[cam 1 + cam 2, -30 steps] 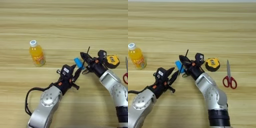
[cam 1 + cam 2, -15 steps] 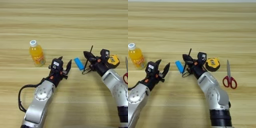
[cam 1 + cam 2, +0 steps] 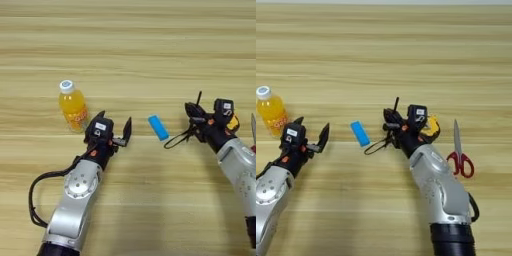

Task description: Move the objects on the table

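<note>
Bottle (image 3: 73,106) of orange juice, white cap, stands upright at far left on the table (image 3: 130,45), just up-left of the left gripper (image 3: 115,130) and near its outer finger; contact can't be confirmed. Left gripper's two black fingers are spread wide apart, tips pointing away from the robot, nothing between them. Blue block (image 3: 158,127) lies flat on the wood just right of the left gripper's right finger, angled diagonally, clear of both grippers, roughly midway between them. Right gripper (image 3: 390,115) sits to the block's right; its fingers are closed on a thin black rod that points up and away. Black strap (image 3: 376,145) loops on the table just below-left of that gripper, running back toward the tape measure (image 3: 431,126), whose yellow-and-black body sits directly behind the right gripper, partly hidden by the wrist. Scissors (image 3: 460,152), red handles nearest the robot, blades pointing away, lie right of the right forearm, apart from it.
</note>
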Tool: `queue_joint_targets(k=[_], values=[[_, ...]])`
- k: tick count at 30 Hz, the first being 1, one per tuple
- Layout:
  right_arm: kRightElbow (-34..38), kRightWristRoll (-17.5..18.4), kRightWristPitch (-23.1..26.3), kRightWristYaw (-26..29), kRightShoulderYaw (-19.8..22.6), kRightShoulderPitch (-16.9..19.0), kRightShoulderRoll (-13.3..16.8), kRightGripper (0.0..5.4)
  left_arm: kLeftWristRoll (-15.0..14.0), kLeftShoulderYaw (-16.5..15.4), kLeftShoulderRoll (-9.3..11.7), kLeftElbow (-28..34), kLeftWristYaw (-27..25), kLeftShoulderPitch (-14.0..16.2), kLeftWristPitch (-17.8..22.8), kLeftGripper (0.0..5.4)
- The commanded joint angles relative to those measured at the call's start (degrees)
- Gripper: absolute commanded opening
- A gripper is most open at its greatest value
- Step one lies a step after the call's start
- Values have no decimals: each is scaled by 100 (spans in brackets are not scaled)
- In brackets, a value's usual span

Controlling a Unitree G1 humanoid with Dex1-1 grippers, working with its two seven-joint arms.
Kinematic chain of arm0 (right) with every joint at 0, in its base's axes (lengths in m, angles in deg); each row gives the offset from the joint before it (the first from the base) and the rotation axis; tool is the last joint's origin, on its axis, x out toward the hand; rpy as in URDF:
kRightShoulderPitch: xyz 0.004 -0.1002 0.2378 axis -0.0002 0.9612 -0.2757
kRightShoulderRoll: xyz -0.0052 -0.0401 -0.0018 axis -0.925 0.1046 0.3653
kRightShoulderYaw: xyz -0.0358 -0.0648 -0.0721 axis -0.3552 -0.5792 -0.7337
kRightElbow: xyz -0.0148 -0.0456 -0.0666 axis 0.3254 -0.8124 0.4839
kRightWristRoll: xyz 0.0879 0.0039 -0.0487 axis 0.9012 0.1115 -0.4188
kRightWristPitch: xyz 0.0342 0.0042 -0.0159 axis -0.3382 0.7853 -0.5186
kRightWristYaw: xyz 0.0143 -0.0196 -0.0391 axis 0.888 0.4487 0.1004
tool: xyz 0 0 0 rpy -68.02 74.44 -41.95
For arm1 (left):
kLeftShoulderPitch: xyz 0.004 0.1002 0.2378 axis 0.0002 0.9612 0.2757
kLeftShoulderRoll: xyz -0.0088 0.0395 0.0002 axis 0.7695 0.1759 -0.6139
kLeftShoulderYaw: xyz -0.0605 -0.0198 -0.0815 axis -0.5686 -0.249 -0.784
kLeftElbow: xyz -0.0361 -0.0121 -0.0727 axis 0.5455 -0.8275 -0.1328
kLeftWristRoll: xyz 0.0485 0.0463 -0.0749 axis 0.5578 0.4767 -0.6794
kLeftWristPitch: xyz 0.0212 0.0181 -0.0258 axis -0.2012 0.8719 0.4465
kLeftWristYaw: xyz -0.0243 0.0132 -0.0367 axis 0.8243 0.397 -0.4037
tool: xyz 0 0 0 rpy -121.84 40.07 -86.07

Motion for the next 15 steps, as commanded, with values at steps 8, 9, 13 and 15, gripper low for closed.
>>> queue_joint_targets(k=[8, 9, 13, 15], values=[[236, -420, 171, -231, 33, 294, 438, 27, 211, 5, -65, -69, 98, -13, -137, 515], [246, -490, 174, -236, 8, 312, 490, 27, 217, 7, -70, -68, 96, -10, -135, 522], [287, -624, 267, -232, -51, 405, 625, 27, 238, 9, -94, -64, 97, 1, -124, 540], [330, -664, 317, -205, -74, 501, 682, 27, 246, 13, -107, -59, 97, 7, -119, 540]])
